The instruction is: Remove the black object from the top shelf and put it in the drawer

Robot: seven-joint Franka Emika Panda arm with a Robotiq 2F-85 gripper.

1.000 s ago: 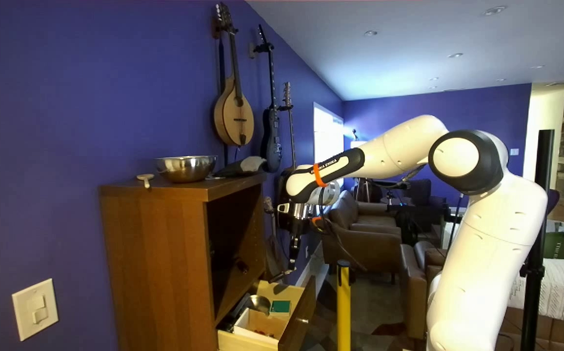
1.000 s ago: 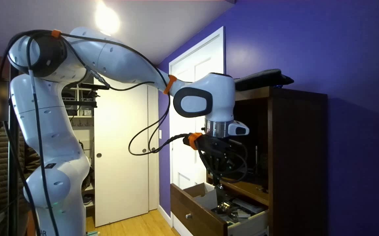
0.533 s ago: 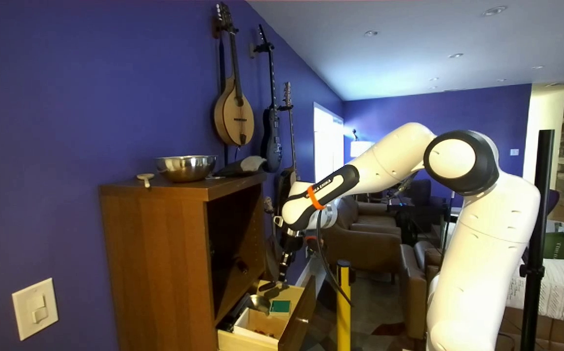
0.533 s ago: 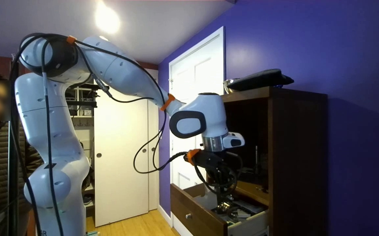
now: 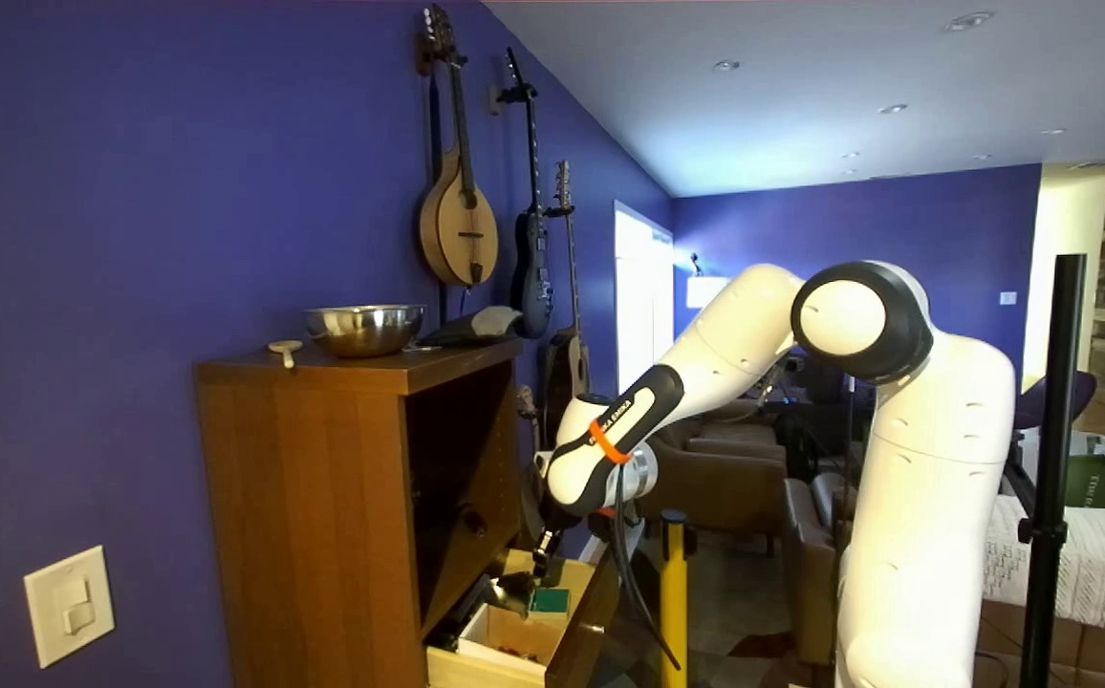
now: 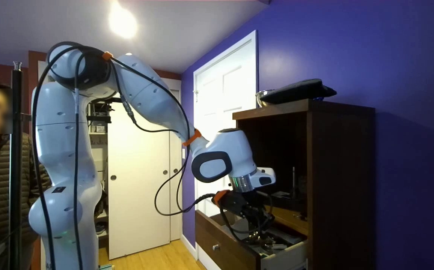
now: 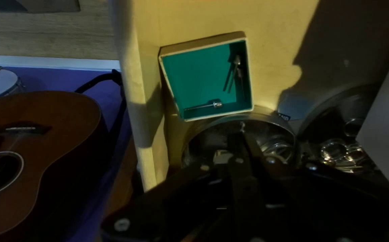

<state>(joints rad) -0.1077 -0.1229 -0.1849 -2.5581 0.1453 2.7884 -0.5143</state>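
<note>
My gripper [image 5: 543, 568] points down into the open drawer [image 5: 476, 670] of the brown cabinet. It is shut on a dark elongated black object [image 5: 514, 582], which hangs at the fingertips over a metal container in the drawer. In the wrist view the gripper [image 7: 243, 136] is dark, and I cannot tell the black object from the fingers there. The gripper [image 6: 264, 236] also reaches over the drawer's contents in an exterior view; its fingertips are hard to make out. The top shelf [image 6: 277, 138] is a dark recess above the drawer.
A green box [image 7: 201, 77] with small metal pieces sits against the drawer wall [image 7: 144, 117]. The round metal container [image 7: 282, 121] is beside it. A white box [image 5: 490, 631] stands in the drawer. A yellow post [image 5: 673, 602] stands outside. A guitar [image 7: 63, 134] hangs nearby.
The arm has come down and my gripper has lowered into the drawer, carrying the black object from above the drawer's rim to over the metal container. The drawer has not moved.
</note>
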